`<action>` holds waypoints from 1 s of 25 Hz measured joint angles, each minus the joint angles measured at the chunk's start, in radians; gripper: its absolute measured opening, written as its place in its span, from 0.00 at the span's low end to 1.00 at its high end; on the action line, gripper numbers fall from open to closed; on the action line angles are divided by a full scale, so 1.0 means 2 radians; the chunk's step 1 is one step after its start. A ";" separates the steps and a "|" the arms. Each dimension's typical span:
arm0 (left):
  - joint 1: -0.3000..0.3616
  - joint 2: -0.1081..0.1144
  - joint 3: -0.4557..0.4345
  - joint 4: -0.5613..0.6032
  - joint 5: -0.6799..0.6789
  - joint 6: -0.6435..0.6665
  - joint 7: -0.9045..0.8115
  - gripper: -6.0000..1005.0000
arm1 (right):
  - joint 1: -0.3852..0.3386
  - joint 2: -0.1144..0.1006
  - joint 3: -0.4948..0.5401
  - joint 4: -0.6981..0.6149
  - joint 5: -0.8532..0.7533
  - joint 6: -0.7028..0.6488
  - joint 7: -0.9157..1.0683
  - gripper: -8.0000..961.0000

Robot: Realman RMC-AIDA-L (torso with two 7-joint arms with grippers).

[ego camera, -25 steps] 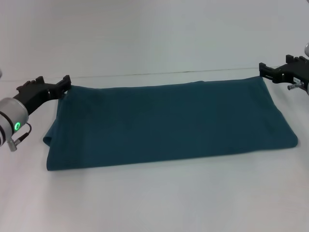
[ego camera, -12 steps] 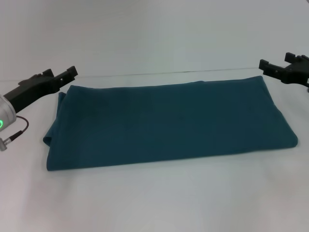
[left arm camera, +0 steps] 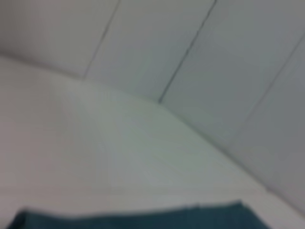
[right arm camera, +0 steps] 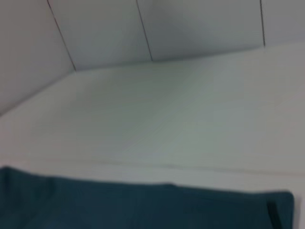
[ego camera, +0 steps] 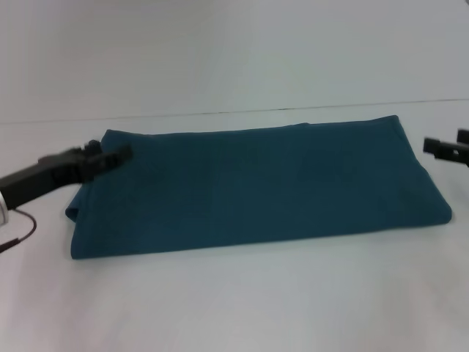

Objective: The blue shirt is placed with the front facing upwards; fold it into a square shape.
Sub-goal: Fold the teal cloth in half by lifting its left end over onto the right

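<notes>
Both hands raised, left hand (ego camera: 110, 156) over blue shirt (ego camera: 256, 187) corner, both grippers open

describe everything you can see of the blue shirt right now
The blue shirt is plain dark teal cloth that looks like soft cotton, folded into a long, wide band lying flat on the white table. No lettering, sleeves or collar show. Its far edge is straight; its left end bulges slightly in a rounded fold. The left gripper is over the far left corner; it is not touching the shirt. The right gripper sits clear of the right end.
</notes>
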 joint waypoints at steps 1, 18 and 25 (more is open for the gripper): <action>0.001 0.001 0.000 0.006 0.017 0.005 -0.011 0.85 | -0.002 0.001 0.000 -0.010 -0.016 -0.006 0.011 0.98; -0.005 0.004 0.017 0.059 0.107 -0.041 -0.177 0.84 | 0.001 0.020 0.002 -0.028 -0.107 0.017 0.054 0.98; -0.012 0.006 0.027 0.064 0.151 -0.039 -0.201 0.84 | 0.001 0.002 0.002 -0.031 -0.125 0.012 0.106 0.98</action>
